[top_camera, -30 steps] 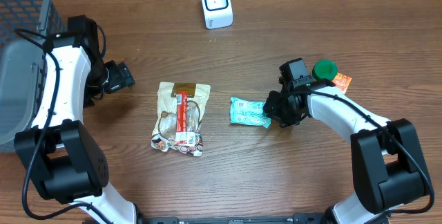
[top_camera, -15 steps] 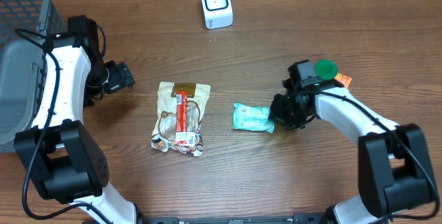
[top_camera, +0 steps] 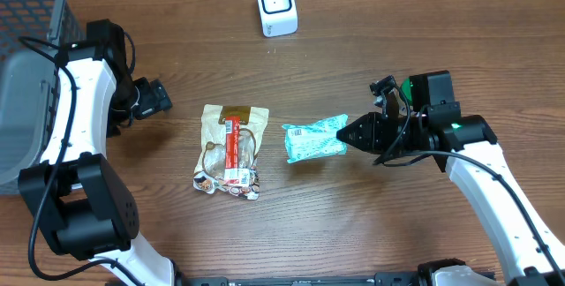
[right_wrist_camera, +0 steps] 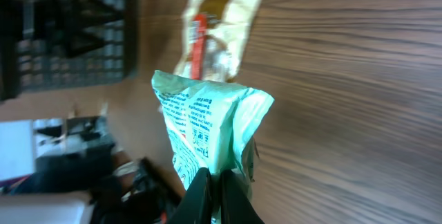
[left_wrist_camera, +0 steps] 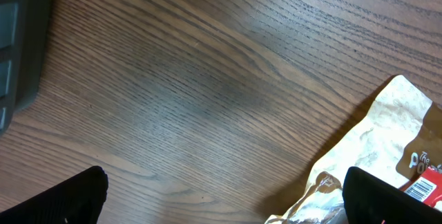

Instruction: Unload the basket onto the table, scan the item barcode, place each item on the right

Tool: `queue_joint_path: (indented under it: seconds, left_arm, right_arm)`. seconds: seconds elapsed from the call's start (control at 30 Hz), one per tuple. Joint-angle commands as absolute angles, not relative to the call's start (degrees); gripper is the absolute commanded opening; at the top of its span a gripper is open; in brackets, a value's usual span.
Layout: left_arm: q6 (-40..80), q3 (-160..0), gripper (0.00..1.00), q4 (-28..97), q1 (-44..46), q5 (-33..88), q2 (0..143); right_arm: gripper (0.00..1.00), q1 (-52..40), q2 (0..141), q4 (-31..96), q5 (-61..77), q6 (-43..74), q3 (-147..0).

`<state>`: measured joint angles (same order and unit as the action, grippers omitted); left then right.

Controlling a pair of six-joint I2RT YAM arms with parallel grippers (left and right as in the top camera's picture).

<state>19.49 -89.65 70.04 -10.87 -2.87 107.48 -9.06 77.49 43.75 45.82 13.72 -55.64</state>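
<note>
Pinch grip: the right gripper [top_camera: 353, 133] is closed tight on one crimped end of the teal packet [top_camera: 315, 138], so the packet sticks straight out ahead of the fingertips and seems to be off the counter [top_camera: 371, 224]. Holding it by the seam leaves both printed faces bare, which suits showing a code to the scanner [top_camera: 275, 5]. The scanner stands well apart from this gripper, past the packet's free end and off to one side. A snack bag [top_camera: 231, 149] lies flat just beyond the packet's tip, not touching it.

The left gripper [top_camera: 159, 98] hangs wide and holds nothing, with the bag's corner near its one finger and a basket [top_camera: 26, 21] behind it; it looks parked out of the way.

Print shows on the packet, but it is too blurred to tell if a barcode faces up. The right arm covers most of a green round thing [top_camera: 408, 86] behind the gripper. The left wrist view cuts off most of the bag.
</note>
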Motion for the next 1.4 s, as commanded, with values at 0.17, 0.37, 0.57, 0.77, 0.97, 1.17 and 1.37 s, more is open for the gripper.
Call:
queue_joint_path:
  seconds: [0.17, 0.37, 0.57, 0.77, 0.97, 1.17, 1.37]
  left_arm:
    - [19.3, -90.5, 1.0, 70.0, -10.7, -3.4, 106.4]
    - [19.3, -90.5, 1.0, 70.0, -10.7, -3.4, 106.4]
    - [19.3, -90.5, 1.0, 70.0, -10.7, -3.4, 106.4]
    - [19.3, -90.5, 1.0, 70.0, -10.7, -3.4, 106.4]
    - [19.3, -90.5, 1.0, 70.0, -10.7, -3.4, 106.4]
    - [19.3, -90.5, 1.0, 70.0, -10.7, -3.4, 106.4]
    - [19.3, -90.5, 1.0, 70.0, -10.7, -3.4, 106.4]
  right_arm:
    - [0.04, -8.9, 74.0, 43.4, 64.6, 13.3, -56.7]
    - [0.04, -8.9, 74.0, 40.5, 70.0, 17.5, -56.7]
    - [0.04, -8.9, 74.0, 40.4, 70.0, 17.5, -56.6]
    - [0.04, -8.9, 74.0, 40.4, 70.0, 17.6, -56.6]
    - [0.04, -8.9, 74.0, 40.4, 69.7, 17.6, -56.6]
    - [0.04, -8.9, 74.0, 40.4, 68.8, 17.6, -56.6]
    - [0.13, -9.0, 74.0, 42.3, 52.3, 17.8, -56.6]
